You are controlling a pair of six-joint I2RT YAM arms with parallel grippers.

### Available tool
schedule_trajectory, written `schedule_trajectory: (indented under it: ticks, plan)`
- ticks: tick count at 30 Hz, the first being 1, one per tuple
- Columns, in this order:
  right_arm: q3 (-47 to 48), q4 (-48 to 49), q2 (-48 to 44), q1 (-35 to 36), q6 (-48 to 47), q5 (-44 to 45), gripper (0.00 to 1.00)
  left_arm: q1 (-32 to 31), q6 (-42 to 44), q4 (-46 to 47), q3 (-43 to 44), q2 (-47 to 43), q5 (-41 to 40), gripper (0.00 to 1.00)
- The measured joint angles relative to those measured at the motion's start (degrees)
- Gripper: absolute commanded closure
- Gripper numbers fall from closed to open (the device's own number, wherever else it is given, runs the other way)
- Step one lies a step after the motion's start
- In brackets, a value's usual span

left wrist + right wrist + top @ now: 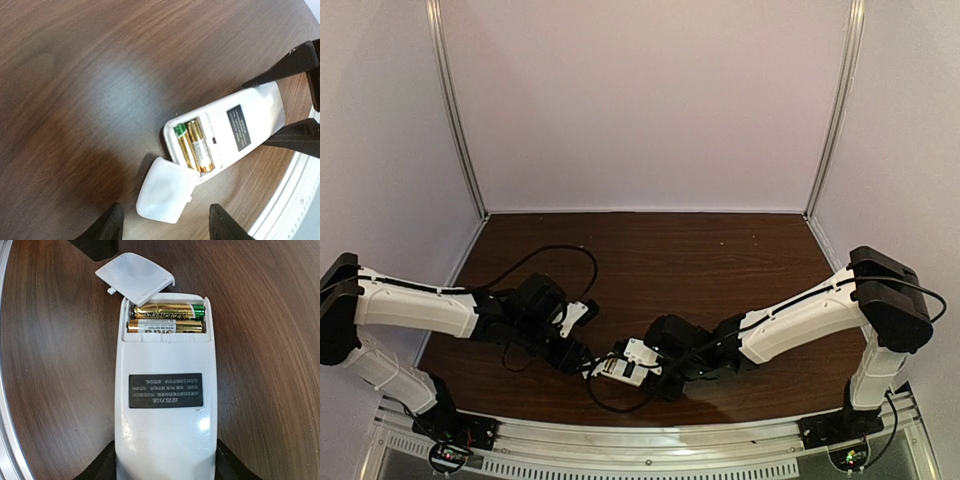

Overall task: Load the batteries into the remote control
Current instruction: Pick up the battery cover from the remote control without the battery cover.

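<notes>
The white remote control [165, 430] lies back-up on the dark wood table, its battery recess uncovered. Both gold batteries [167, 319] sit side by side in the recess; one shows a green end. My right gripper [165, 465] is shut on the remote's rear end, a finger pressed against each side. The loose white battery cover [165, 190] rests at the remote's recess end, one edge overlapping it. My left gripper [165, 230] is open, its fingers standing either side of the cover without touching it. From above, the remote [625, 362] lies between the two grippers.
The table's near edge with its metal rail [650, 440] runs just in front of the remote. A black cable [560, 255] loops over the table by the left arm. Bare wood [720, 260] stretches toward the back wall.
</notes>
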Motion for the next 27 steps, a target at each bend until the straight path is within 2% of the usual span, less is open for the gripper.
schedule_trajectory:
  ticks: [14, 27]
  plan:
    - [0.0, -0.1, 0.0, 0.0, 0.0, -1.3, 1.0, -1.9, 5.7, -3.2, -0.1, 3.1, -1.7, 0.44]
    - [0.0, -0.1, 0.0, 0.0, -0.3, -1.9, 1.0, -2.2, 14.0, -4.3, 3.1, 4.2, -2.6, 0.39]
